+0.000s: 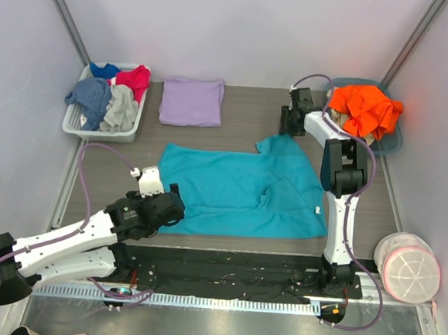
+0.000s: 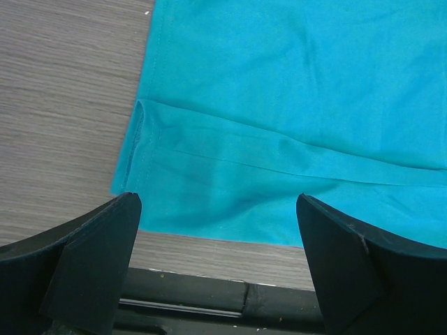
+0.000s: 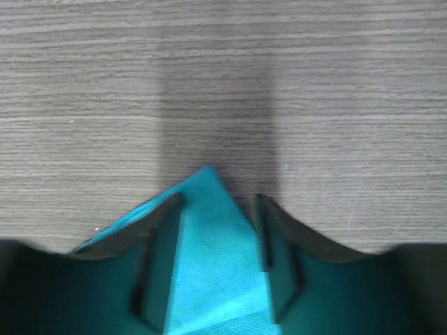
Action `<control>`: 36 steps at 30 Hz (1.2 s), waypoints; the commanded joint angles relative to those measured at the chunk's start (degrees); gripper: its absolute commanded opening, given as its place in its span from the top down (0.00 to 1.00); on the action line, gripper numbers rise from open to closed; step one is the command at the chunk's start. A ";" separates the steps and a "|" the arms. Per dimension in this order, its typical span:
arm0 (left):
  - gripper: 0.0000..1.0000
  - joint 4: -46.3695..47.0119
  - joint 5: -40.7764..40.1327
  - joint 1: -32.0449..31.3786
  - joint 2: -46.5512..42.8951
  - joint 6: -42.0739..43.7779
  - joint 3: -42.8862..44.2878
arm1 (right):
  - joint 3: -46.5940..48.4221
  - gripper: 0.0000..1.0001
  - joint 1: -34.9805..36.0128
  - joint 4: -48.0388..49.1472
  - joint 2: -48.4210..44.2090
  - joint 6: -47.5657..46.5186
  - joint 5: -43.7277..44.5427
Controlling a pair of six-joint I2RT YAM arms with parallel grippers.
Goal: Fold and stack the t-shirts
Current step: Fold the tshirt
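Lower left of the top view: the left gripper [image 1: 171, 202] sits at the near-left hem corner of the teal t-shirt [image 1: 238, 188], jaws spread wide with nothing between them; its wrist view shows the hem lying flat on the bench [image 1: 252, 111] just ahead of the fingers [image 2: 98, 258]. The teal t-shirt lies spread across the middle of the bench, rumpled towards its right side, with the white neck label [image 1: 316, 211] at its right edge. At centre right, the right gripper [image 1: 292, 131] is down on the shirt's far corner; its wrist view shows the jaws apart, one either side of the pointed cloth tip, not yet clamped. Beyond, at upper centre, the lavender t-shirt [image 1: 191, 101] lies folded, apart from the teal one. At upper left stands a white basket [image 1: 76, 127] of garments; at upper right, an orange garment [image 1: 364, 109].
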 commanded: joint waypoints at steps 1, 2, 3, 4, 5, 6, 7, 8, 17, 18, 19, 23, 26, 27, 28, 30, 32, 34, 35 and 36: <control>0.00 -0.56 -2.46 0.30 -0.46 -1.12 -0.14 | 0.53 0.55 0.00 -1.95 1.92 -0.50 -2.63; 0.00 -0.39 -2.56 0.65 -0.19 -0.95 0.20 | 0.53 0.60 -0.09 -2.04 2.01 -0.67 -4.54; 0.00 0.05 -2.38 1.00 -0.10 -0.51 0.38 | 0.53 0.72 0.00 -2.13 1.92 -0.67 -4.82; 0.00 0.92 -2.12 1.53 0.07 1.93 0.64 | 0.53 0.79 -0.09 -2.31 2.01 -0.59 -4.74; 0.00 3.28 -1.60 2.84 0.86 3.43 1.43 | 0.44 0.88 -0.09 -2.31 2.09 -0.32 -4.56; 0.00 4.44 -1.24 3.81 1.47 5.01 1.96 | 0.44 0.99 0.00 -2.39 2.18 -0.32 -4.56; 0.00 5.84 -0.54 5.21 2.35 7.29 2.75 | 0.44 0.99 -0.09 -2.48 2.10 -0.23 -4.56; 0.00 9.25 1.20 8.79 4.53 11.93 4.32 | 0.18 0.99 -0.09 -2.48 2.18 -0.23 -4.56; 0.02 28.26 14.14 31.41 26.94 30.69 16.10 | -0.09 0.99 0.00 -2.39 2.62 0.64 -5.35; 0.02 28.96 14.40 31.85 31.75 32.00 17.25 | -0.17 0.99 0.00 -2.39 2.71 0.82 -5.35; 0.02 30.80 14.58 32.38 33.71 32.71 18.91 | -0.26 0.99 0.00 -2.39 2.80 1.00 -5.53; 0.07 34.15 14.58 32.91 42.95 35.35 23.75 | -0.61 0.99 0.00 -2.22 2.97 1.00 -5.62; 0.10 36.35 14.49 33.26 47.61 37.37 26.83 | -0.53 0.99 -0.09 -2.22 3.15 0.91 -5.44; 0.11 36.70 14.32 33.35 48.75 37.98 27.62 | -0.44 0.99 -0.09 -2.22 3.06 0.91 -5.79; 0.11 36.70 13.97 34.04 49.63 38.86 29.20 | -0.44 0.99 -0.09 -2.22 3.24 0.91 -5.79; 0.13 36.97 14.58 35.19 51.75 39.30 30.17 | -0.35 0.99 0.00 -2.22 3.24 0.91 -5.88; 0.15 38.19 16.42 37.21 52.97 39.66 30.79 | -0.35 0.99 -0.09 -2.22 3.33 0.91 -5.97; 0.20 38.72 17.13 39.05 53.68 39.92 31.32 | -0.26 0.99 -0.09 -2.22 3.50 0.82 -5.79; 0.22 38.72 17.57 39.58 54.12 40.01 31.49 | -0.26 0.99 -0.09 -2.22 3.59 0.91 -5.79; 0.26 38.81 18.18 40.20 54.91 39.92 31.67 | -0.18 0.99 0.00 -2.22 3.76 0.91 -5.79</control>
